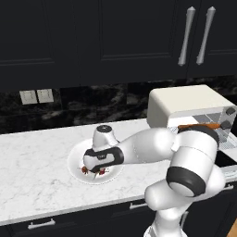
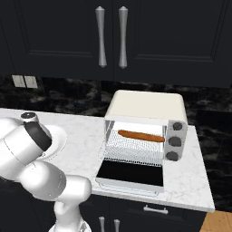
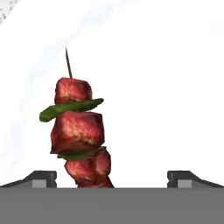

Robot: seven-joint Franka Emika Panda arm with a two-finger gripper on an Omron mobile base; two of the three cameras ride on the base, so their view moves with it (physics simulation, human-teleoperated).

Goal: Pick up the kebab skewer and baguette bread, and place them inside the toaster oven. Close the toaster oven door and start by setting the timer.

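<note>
- The worktop is showing as white marble with grey veining, running along a wall of black, pale-veined stone; two pale switch plates are sitting on that wall at the left
- Dark cabinets are hanging above, with two long silver handles side by side; dark drawer fronts with small silver pulls are lying below the worktop edge
- A white round plate is resting on the worktop, well to the left of the toaster oven
- The kebab skewer is lying on that plate, red meat chunks and green slices threaded on a thin stick; the end effector is hanging just above it with its jaws spread wide, grasping nothing; the skewer is lying nearer one fingertip than the other
- The cream-white toaster oven is standing at the right end of the worktop, three dark knobs down its right side; the toaster oven door is lying folded down and open, dark glass facing up
- The baguette bread is lying on the wire rack inside the oven
</note>
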